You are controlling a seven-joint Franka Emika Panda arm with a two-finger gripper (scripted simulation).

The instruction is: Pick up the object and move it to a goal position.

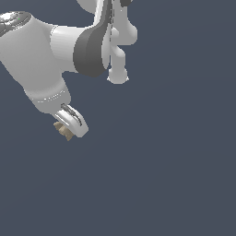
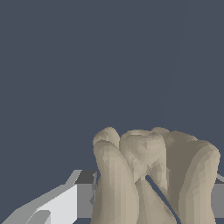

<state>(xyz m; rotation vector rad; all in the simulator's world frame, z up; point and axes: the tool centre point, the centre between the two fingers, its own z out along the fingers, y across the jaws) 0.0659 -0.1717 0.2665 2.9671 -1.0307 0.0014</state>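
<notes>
Gripper (image 1: 68,128) closed around the object (image 1: 62,131), at the exterior view's left, a little below mid-height. Object tan-beige, lumpy, partly hidden behind the white finger (image 1: 73,120) nearest the camera. Seen in the wrist view as a large knobbly mass (image 2: 148,175) with rounded lobes, pressed between grey-white finger parts (image 2: 57,205) on either side. White arm (image 1: 41,50) angled down from upper left. Plain slate-blue background (image 1: 175,161) all around; no supporting surface distinguishable.

Flat, featureless dark slate-blue surface (image 1: 175,175) fills both views edge to edge; uniform colour, no seams or markings visible. Cannot tell whether anything rests directly on it.
</notes>
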